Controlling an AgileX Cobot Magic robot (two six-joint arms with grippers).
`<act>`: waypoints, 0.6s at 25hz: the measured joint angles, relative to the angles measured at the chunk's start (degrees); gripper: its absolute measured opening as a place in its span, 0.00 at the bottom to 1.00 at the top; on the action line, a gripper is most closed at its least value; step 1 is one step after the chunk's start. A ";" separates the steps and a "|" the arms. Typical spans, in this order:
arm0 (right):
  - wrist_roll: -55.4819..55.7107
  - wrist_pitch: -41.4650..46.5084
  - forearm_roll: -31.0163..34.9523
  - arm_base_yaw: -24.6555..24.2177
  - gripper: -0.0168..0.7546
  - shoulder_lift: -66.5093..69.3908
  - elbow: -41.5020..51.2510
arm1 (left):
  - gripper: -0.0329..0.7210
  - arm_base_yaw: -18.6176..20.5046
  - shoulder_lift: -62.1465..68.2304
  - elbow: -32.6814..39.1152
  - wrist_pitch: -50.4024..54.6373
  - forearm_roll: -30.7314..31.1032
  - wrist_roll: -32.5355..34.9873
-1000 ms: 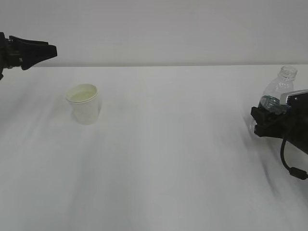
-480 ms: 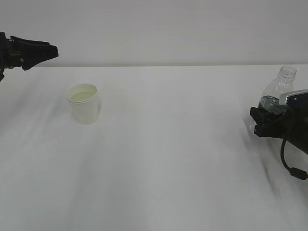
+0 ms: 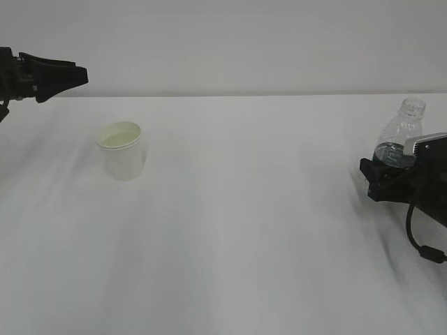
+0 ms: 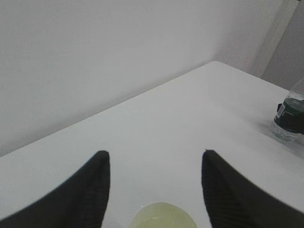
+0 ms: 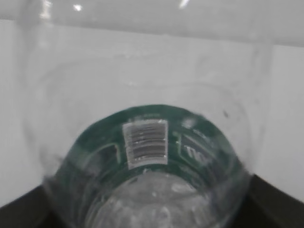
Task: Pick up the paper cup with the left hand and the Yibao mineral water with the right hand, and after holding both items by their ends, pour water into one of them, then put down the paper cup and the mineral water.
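While the paper cup (image 3: 122, 151) is standing untouched on the white table (image 3: 251, 230), the change over the last second is mostly on the right: the Yibao mineral water (image 3: 398, 143) is tipping back toward upright, its open neck sitting lower and a little further left than a second ago, and the right hand (image 3: 387, 180) is creeping slightly left with it. That reads as the bottle being settled and released from the grip rather than poured, so the pouring step looks not yet begun, and judging from the pale liquid already showing inside the cup, I cannot say whether any of it came from this bottle. In the right wrist view the bottle's green label band (image 5: 147, 142) with its barcode is filling the frame, wedged between dark finger edges at the lower corners, so the right hand appears to be opening around the bottle's lower body. The left hand (image 3: 73, 73) is hovering high at the left edge, nudging a touch rightward since a second ago, its two fingers (image 4: 90, 190) spread wide with nothing between them. From the left wrist view the cup's rim (image 4: 164, 216) is lying just below and between those fingers, apart from both, with the bottle well away at the far right. The left side of the task is therefore waiting on a descent and a grasp.
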 joint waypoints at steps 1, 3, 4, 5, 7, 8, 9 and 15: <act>0.00 0.00 0.00 0.00 0.72 0.00 0.00 | 0.62 0.00 0.00 0.00 0.00 0.00 0.00; 0.00 0.00 0.00 0.00 0.76 0.00 0.00 | 0.62 0.00 0.00 0.00 0.00 0.00 0.00; 0.00 0.00 0.00 0.00 0.78 0.00 0.00 | 0.62 0.00 0.00 0.00 0.00 0.00 0.00; 0.00 0.00 0.00 0.00 0.79 0.00 0.00 | 0.62 0.00 0.00 0.00 0.00 0.00 0.02; 0.00 0.00 0.00 0.00 0.80 0.00 0.00 | 0.62 0.00 0.00 0.00 0.00 0.00 0.02; 0.00 0.00 -0.05 0.00 0.80 0.00 0.00 | 0.62 0.00 0.00 0.00 0.00 0.00 0.12; 0.00 0.00 -0.15 0.00 0.80 0.00 0.00 | 0.62 0.00 0.00 0.00 0.00 0.00 0.12; 0.43 -0.08 -1.65 0.00 0.81 0.00 0.00 | 0.62 0.00 0.00 0.00 0.00 0.00 0.12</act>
